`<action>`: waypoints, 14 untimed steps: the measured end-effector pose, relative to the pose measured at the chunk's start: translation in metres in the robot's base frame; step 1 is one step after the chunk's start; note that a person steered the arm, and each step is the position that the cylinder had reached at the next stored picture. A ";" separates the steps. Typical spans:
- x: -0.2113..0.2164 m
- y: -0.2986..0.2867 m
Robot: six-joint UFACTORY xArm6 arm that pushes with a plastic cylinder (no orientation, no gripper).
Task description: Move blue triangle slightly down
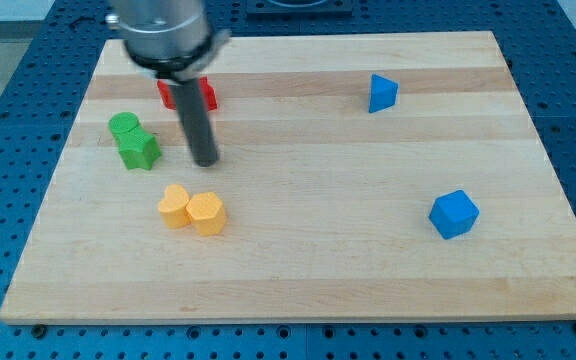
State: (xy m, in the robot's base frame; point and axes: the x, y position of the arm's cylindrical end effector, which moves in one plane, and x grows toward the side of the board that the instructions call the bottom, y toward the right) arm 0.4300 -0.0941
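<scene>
The blue triangle [382, 92] sits on the wooden board [298, 260] near the view's top right. My tip [205, 161] is far to its left, in the left part of the board, just right of the green blocks and above the yellow blocks, touching none of them. The rod runs up from the tip to the grey arm head at the view's top left.
A blue cube [454, 214] lies at the right. A red block [188, 94] sits half hidden behind the rod. Two green blocks [133, 140] stand close together at the left. Two yellow blocks [193, 210] lie side by side below the tip.
</scene>
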 end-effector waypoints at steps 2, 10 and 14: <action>-0.056 0.047; -0.136 0.213; -0.027 0.198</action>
State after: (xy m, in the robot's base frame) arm 0.4034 0.1039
